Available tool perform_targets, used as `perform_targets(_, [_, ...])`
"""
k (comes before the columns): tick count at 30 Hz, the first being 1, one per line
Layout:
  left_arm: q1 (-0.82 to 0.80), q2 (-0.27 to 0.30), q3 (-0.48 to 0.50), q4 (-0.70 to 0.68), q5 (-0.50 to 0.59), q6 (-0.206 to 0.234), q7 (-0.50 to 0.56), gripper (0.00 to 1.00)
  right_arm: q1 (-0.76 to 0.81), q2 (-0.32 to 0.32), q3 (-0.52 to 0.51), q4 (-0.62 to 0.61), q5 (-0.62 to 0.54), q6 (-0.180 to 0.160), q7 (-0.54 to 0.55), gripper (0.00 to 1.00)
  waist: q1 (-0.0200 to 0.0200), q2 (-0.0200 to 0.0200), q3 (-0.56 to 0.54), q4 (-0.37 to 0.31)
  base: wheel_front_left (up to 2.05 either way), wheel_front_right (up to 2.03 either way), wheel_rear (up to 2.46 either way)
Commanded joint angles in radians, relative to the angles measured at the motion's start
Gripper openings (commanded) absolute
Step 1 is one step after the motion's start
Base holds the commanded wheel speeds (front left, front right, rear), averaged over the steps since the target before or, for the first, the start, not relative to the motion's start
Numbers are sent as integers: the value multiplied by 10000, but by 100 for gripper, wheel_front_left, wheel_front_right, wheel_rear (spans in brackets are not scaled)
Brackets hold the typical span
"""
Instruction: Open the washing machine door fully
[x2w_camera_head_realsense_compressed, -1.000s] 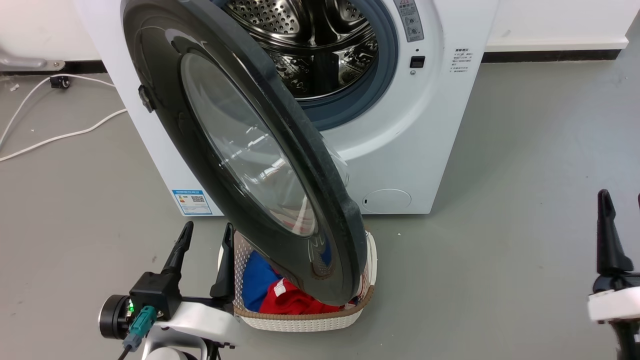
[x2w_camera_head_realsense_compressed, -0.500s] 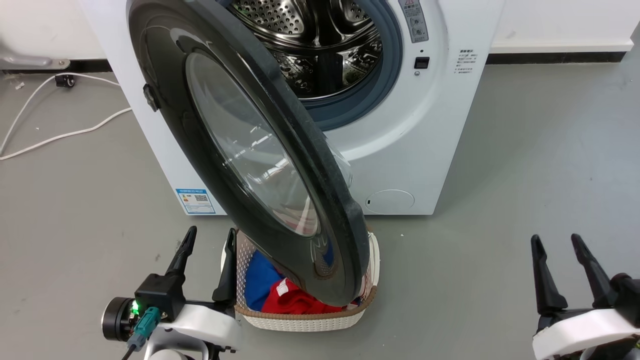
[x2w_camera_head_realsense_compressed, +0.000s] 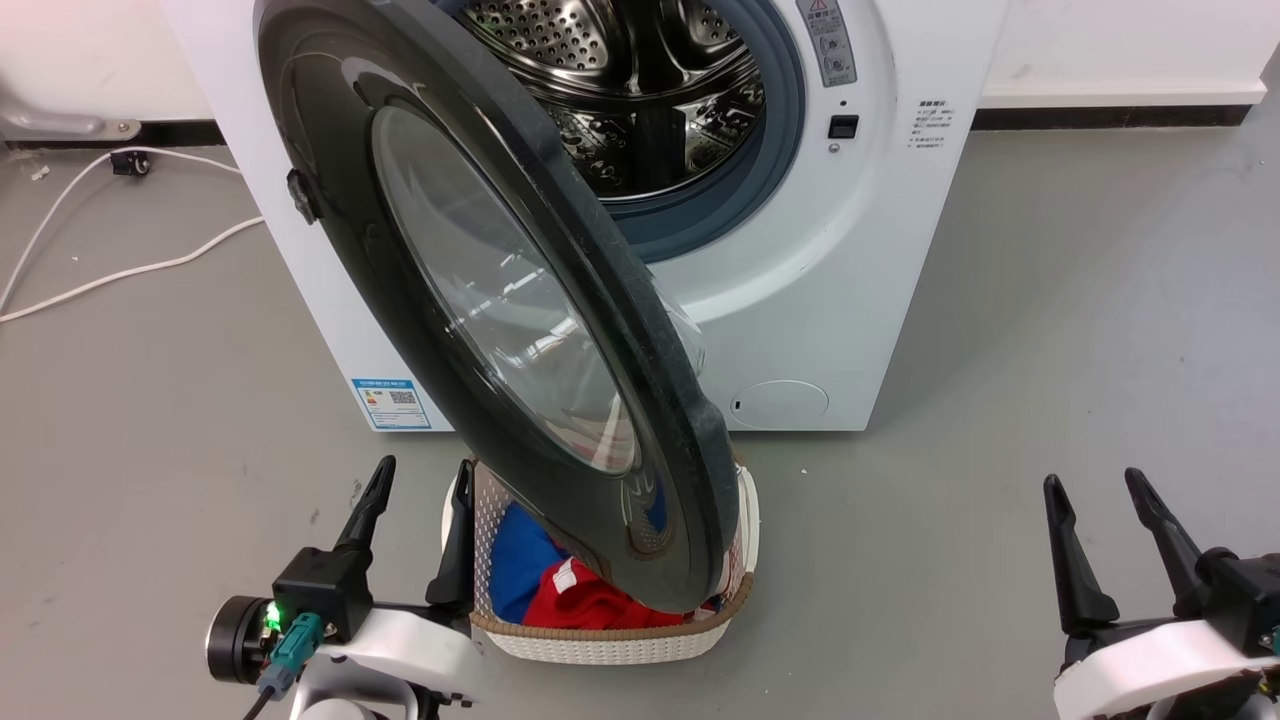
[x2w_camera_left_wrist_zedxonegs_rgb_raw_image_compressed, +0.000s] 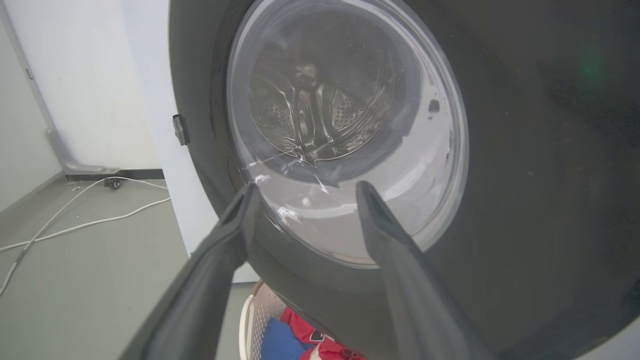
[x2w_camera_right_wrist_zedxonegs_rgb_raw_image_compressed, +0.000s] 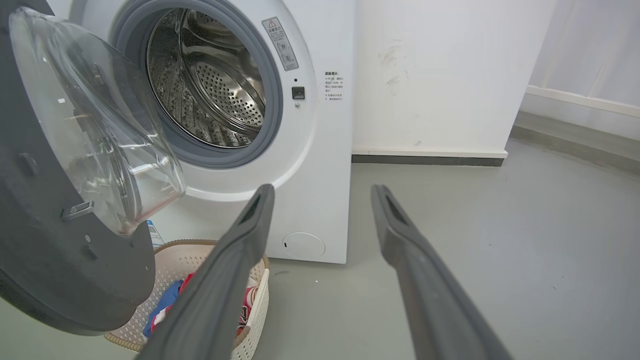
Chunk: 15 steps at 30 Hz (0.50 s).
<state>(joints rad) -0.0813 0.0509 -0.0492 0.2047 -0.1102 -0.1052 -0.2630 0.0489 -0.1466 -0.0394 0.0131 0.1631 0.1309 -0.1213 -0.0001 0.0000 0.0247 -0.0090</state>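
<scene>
The washing machine door (x2w_camera_head_realsense_compressed: 480, 300), glossy black with a clear bulging window, stands swung out from the white machine (x2w_camera_head_realsense_compressed: 800, 250), its edge toward the head camera. In the left wrist view the door's (x2w_camera_left_wrist_zedxonegs_rgb_raw_image_compressed: 525, 150) outer face is close ahead. Its inner side with the glass bowl is the door (x2w_camera_right_wrist_zedxonegs_rgb_raw_image_compressed: 75, 190) in the right wrist view. Behind it the steel drum (x2w_camera_head_realsense_compressed: 640, 90) is exposed. My left gripper (x2w_camera_head_realsense_compressed: 420, 475) is open at the lower left, just left of the door's lower rim, holding nothing. My right gripper (x2w_camera_head_realsense_compressed: 1092, 480) is open at the lower right, well clear of the door.
A white woven basket (x2w_camera_head_realsense_compressed: 600, 645) with blue and red clothes sits on the floor under the door's lower edge, beside my left gripper. A white cable (x2w_camera_head_realsense_compressed: 120, 265) runs across the grey floor at the left. Open floor lies to the right of the machine.
My right gripper has come in from the right edge to the lower right, both fingers now visible. The view shifted slightly; door and left gripper hold their places.
</scene>
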Motion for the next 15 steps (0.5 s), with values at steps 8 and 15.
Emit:
perform_targets(8, [-97, -7, 14, 89, -101, 8, -26, 0, 22, 63, 2, -34, -26, -2, 64, 100, 1, 0, 17, -15, 0, 0, 0])
perform_targets(15, [-146, -7, -66, 96, -264, -39, -26, 0, -74, 68, -103, 30, -40, -2, -16, 100, 1, 0, 90, 114, 0, 0, 0])
